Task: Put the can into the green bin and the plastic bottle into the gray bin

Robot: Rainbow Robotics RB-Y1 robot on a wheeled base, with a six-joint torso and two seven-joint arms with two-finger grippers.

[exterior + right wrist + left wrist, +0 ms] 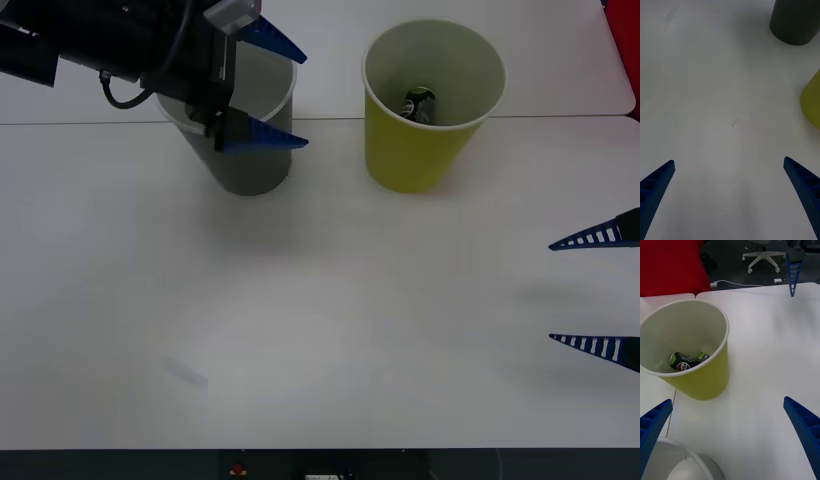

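The right gripper (pixel 598 292) is seen low at the table's (pixel 300 330) right edge, nearest the robot, with its two blue ribbed fingers (pixel 590 238) spread wide and pointing leftward across the white top. Nothing is held between them and nothing is touched; in the right wrist view the gripper (pixel 730 195) is shown with bare table (pixel 715 93) between its tips, the gray bin's (pixel 794 20) base and a sliver of the green bin (pixel 811 101) being seen well beyond.

Farther back, on the left, the left gripper (pixel 272 92) is held up above the table at the gray bin (pixel 250 160), partly in front of its rim. Its fingers (pixel 275 40) are also spread wide, one above the other in the front view, and nothing is gripped by them. In the left wrist view the gripper (pixel 730 435) is seen over the gap between the bins, with the gray bin's white rim (pixel 681 450) just beneath one finger and the green bin (pixel 700 378) ahead.

The green bin (pixel 425 150) is stood upright to the right of the gray one, near but apart from it. The can (pixel 688 360) is found lying on its side at the bottom of the green bin, its dark label upward; it is made out in the front view as a small dark shape (pixel 418 104) inside the pale wall. It lies well apart from both grippers.

What the gray bin contains cannot be told, its inside being partly hidden by the left arm in the front view and only partly shown in the left wrist view.
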